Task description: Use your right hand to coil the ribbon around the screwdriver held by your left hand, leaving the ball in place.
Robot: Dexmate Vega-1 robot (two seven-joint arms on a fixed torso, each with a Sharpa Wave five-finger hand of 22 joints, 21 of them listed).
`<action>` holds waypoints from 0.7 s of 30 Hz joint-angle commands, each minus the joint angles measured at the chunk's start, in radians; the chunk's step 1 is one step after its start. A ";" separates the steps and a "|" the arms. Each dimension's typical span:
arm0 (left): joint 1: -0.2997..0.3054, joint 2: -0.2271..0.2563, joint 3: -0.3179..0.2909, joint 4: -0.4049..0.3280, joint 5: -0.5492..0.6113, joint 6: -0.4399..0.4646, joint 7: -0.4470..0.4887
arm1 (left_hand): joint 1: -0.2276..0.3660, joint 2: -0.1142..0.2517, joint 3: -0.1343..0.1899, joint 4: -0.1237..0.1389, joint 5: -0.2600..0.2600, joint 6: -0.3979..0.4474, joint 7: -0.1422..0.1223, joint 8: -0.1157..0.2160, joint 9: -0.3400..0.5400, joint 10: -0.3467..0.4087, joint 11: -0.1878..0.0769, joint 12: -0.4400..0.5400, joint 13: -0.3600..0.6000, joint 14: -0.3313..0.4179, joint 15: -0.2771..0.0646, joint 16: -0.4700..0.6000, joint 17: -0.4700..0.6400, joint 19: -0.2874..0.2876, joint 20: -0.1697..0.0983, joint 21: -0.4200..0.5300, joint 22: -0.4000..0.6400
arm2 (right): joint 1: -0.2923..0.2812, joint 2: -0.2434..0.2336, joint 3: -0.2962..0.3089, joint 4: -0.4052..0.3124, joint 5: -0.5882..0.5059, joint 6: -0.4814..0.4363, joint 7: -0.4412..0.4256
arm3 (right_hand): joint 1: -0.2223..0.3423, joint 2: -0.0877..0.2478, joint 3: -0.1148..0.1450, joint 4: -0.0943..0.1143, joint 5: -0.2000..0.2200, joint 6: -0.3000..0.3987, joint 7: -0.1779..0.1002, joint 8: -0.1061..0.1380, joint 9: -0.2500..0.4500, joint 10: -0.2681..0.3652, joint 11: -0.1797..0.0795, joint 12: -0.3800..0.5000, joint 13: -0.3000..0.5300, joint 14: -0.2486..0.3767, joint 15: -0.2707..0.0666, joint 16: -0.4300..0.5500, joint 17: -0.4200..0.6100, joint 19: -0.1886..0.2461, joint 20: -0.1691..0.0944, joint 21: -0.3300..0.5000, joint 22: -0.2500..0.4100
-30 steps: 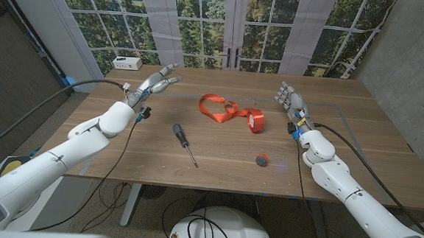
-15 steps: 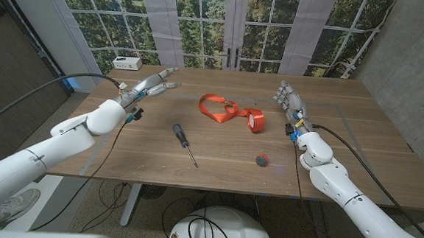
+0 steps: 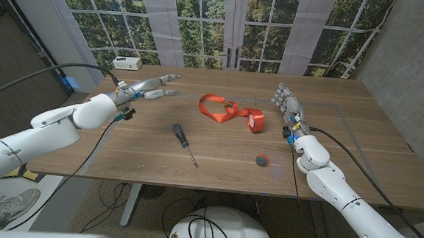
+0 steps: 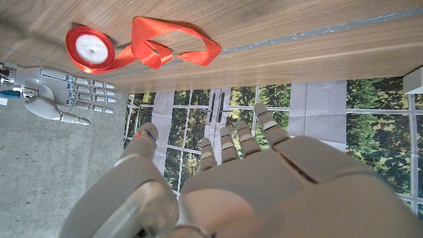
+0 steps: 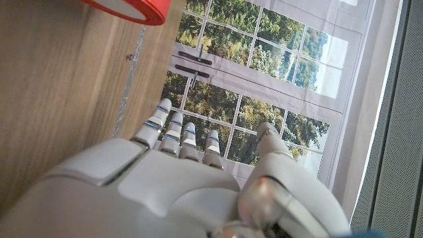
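I am swinging my left arm outward and keeping its hand at about the same height as a second ago; the elbow is swinging out past the table's left edge while the left hand (image 3: 153,87) is staying near the far-left part of the table (image 3: 217,152), fingers stretched out and apart, holding nothing; the left wrist view is confirming that, its fingers reaching up bare with nothing between them. My right hand (image 3: 290,103) is barely shifting; it is standing on its edge at the right side, fingers extended and together, gripping nothing, with the ribbon's spool just beside it toward the middle.

The screwdriver (image 3: 184,142) is lying loose on the wood where it has been all along, handle toward the far side, tip pointing at the near edge, well apart from the left hand; the ribbon (image 3: 227,110) is lying in loose red loops at mid-table, its spool (image 3: 255,121) at the right end, unmoved; the ball (image 3: 262,160) is sitting near the front edge, right of the screwdriver tip, untouched.

As I judge it, the task is not started; the left arm is only repositioning, probably to come at the screwdriver from the side; the pickup has to come first, then the ribbon; the ball is near both paths, so I am minding it.
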 commanded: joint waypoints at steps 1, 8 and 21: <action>0.018 0.079 -0.020 -0.073 0.057 0.047 -0.065 | 0.011 -0.004 -0.003 -0.007 -0.002 0.001 -0.006 -0.004 0.003 0.004 -0.007 -0.002 0.001 0.001 -0.012 0.002 0.002 0.002 0.002 0.001 0.004 | 0.003 0.026 -0.009 0.036 -0.002 0.033 0.008 | 0.006 0.002 0.004 0.000 0.003 0.007 -0.001 0.000 0.003 0.010 0.002 -0.004 0.002 0.003 0.009 0.002 0.005 0.006 0.006 -0.003 0.005; -0.023 0.094 0.011 -0.114 0.115 0.106 -0.140 | 0.023 -0.011 -0.008 -0.019 -0.002 0.083 -0.009 0.018 0.004 0.010 -0.015 -0.006 0.002 0.005 -0.020 0.004 0.001 0.003 -0.004 0.000 0.003 | 0.003 0.031 -0.008 0.045 -0.007 0.049 0.008 | 0.007 0.001 0.004 0.000 0.003 0.009 -0.001 -0.001 0.003 0.014 0.005 -0.003 0.002 0.004 0.012 0.002 0.006 0.005 0.007 -0.004 0.005; -0.141 0.105 0.098 -0.171 0.233 0.200 -0.345 | 0.072 -0.030 -0.003 -0.050 0.000 0.080 -0.024 0.004 0.003 -0.001 -0.049 -0.017 0.001 0.013 -0.042 0.005 0.001 0.016 -0.022 0.000 -0.001 | -0.029 0.019 0.003 0.009 -0.041 0.059 -0.032 | 0.007 0.002 0.004 0.000 0.003 0.015 -0.001 -0.001 0.003 0.019 0.006 -0.004 0.002 0.005 0.013 0.002 0.007 0.005 0.007 -0.004 0.005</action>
